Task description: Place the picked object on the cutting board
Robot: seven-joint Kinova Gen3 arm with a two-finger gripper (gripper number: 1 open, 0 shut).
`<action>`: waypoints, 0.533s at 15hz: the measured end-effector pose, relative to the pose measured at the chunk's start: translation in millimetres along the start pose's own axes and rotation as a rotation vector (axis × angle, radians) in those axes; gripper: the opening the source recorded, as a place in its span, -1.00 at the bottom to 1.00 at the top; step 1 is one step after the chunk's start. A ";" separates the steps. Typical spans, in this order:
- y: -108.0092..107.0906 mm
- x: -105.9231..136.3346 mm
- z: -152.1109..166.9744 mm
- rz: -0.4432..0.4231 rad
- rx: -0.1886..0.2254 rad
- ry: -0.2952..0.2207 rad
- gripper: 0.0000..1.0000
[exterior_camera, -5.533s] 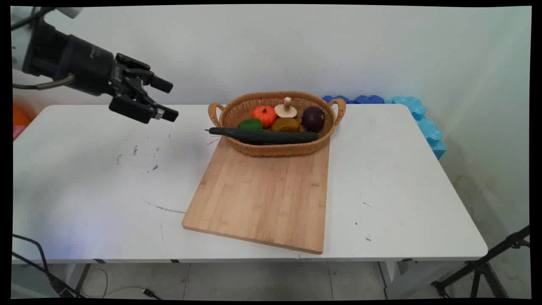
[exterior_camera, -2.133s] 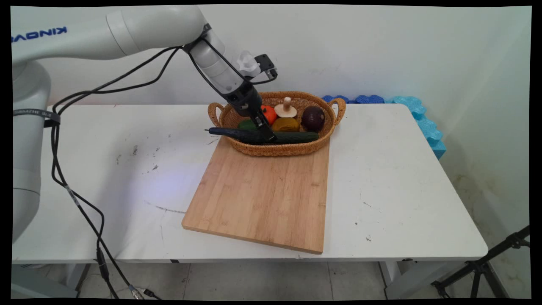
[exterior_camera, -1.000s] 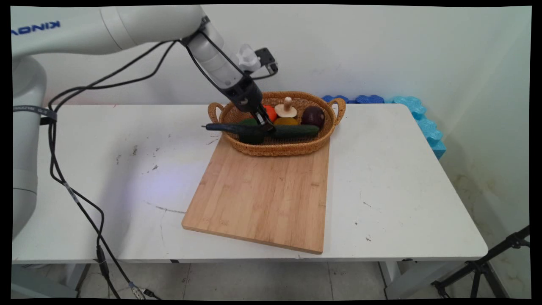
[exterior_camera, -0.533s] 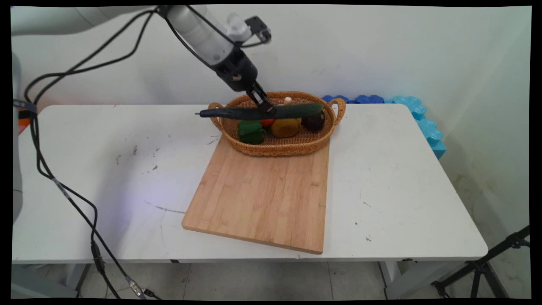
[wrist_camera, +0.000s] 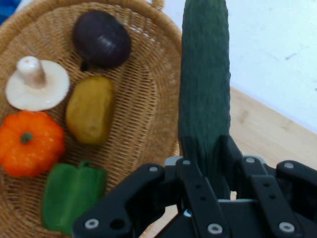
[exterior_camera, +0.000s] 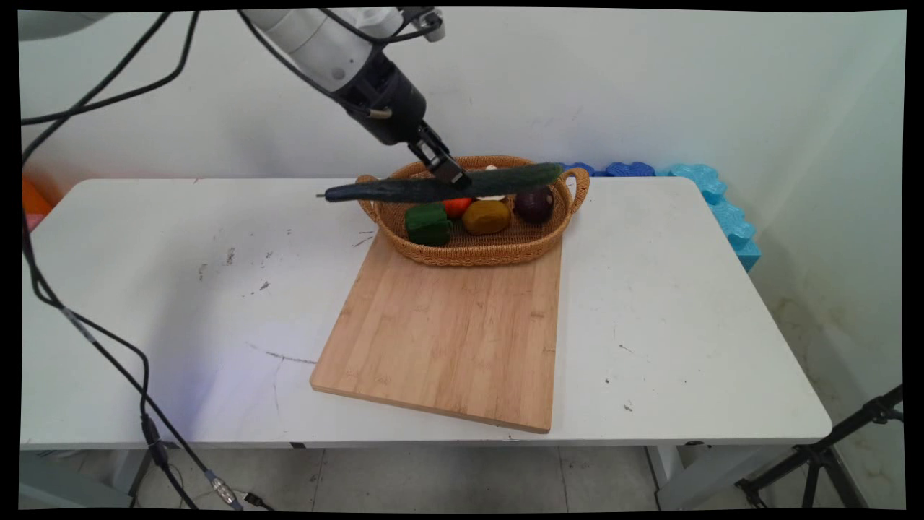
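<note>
We find the gripper pinching the cucumber across its width, one black finger on each flank, at a station near mid-length and slightly toward the end opposite the stem. The cucumber is carried roughly level in the air, extending to both sides of the hand. In the hand view it runs straight ahead of the fingers. It touches nothing but the fingers and hangs directly above the wicker basket, clear of the rim and of the contents. Below the hand, inside the basket, we identify a green pepper, an orange pumpkin, a yellow-brown potato, a white mushroom and a dark purple onion, the onion lying farthest out along the cucumber's line and the pepper closest under the wrist. The basket sits on the far end of the wooden cutting board, and the board rests on the white table. The bare length of the board lies below the hand, on the camera's side of the basket.
</note>
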 end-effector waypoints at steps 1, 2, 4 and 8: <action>5.0 -4.8 -3.2 -0.002 -0.008 0.002 -1.00; 10.6 -11.0 -5.8 -0.004 -0.017 0.003 -1.00; 20.8 -26.2 -8.8 -0.005 -0.031 0.001 -1.00; 34.9 -53.4 -7.2 -0.008 -0.048 -0.007 -1.00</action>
